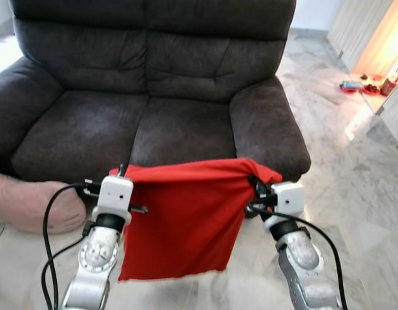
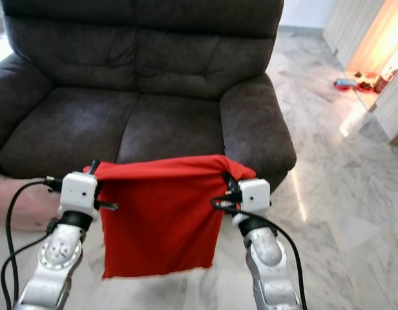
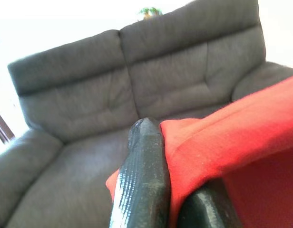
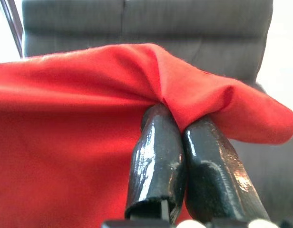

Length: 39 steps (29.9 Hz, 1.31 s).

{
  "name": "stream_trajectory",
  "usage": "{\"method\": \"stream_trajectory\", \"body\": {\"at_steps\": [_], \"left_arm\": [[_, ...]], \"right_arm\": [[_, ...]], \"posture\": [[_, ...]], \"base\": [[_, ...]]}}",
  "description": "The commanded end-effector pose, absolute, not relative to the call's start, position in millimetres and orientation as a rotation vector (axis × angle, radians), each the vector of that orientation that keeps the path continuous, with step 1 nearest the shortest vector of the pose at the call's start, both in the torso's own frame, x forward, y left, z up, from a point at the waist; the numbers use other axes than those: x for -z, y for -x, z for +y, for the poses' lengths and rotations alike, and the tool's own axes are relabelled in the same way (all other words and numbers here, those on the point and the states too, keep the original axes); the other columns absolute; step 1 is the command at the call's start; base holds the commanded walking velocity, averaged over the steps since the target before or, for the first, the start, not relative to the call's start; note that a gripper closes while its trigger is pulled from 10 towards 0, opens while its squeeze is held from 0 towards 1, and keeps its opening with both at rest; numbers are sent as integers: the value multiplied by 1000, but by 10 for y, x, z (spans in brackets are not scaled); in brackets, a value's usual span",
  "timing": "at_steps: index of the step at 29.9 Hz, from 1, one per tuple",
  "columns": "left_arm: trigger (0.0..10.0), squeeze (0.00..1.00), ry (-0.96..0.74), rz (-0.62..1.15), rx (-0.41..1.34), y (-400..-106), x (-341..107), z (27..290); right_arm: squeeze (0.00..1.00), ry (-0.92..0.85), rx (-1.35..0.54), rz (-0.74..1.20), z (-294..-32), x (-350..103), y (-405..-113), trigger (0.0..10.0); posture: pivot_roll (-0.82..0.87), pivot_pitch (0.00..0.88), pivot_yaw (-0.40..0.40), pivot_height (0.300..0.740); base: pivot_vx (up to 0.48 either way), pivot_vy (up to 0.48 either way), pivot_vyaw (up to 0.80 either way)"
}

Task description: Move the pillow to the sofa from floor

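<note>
**Red cloth lifted clear, sofa straight ahead**

The left gripper pinches one top corner of the red cloth and the right gripper is clamped on the other, so it hangs stretched between them, off the floor and just short of the dark grey sofa. Pale marble floor spreads out to the right.

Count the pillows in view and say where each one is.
1. A pinkish pillow lies on the floor, left.
</note>
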<state>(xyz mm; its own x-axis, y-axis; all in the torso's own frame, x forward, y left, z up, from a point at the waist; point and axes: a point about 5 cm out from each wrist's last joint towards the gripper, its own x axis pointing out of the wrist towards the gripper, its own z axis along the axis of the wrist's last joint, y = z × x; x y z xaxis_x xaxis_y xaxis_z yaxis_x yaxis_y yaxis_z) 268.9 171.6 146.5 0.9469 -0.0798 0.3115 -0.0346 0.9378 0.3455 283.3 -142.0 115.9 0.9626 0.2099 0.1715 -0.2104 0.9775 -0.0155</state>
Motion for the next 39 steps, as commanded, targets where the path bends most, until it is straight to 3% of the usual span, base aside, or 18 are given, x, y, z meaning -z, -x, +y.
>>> {"method": "stream_trajectory", "body": {"at_steps": [1,13,39], "left_arm": [[10000,0,-379,-458,-28,-2672,-1761,1764],[10000,0,-451,-540,-81,-2684,-2014,1785],[10000,0,-484,-623,-124,-2725,-2331,1809]], "right_arm": [[0,0,-165,-340,-1497,-1497,-2862,10000],[0,-48,-163,-426,-1428,-1724,-2849,10000],[0,-74,-161,-489,-1379,-1934,-2856,10000]], "posture": [[130,87,-72,740],[136,86,-71,740],[142,90,-69,740]], "base": [[0,0,0],[167,0,0],[339,0,0]]}}
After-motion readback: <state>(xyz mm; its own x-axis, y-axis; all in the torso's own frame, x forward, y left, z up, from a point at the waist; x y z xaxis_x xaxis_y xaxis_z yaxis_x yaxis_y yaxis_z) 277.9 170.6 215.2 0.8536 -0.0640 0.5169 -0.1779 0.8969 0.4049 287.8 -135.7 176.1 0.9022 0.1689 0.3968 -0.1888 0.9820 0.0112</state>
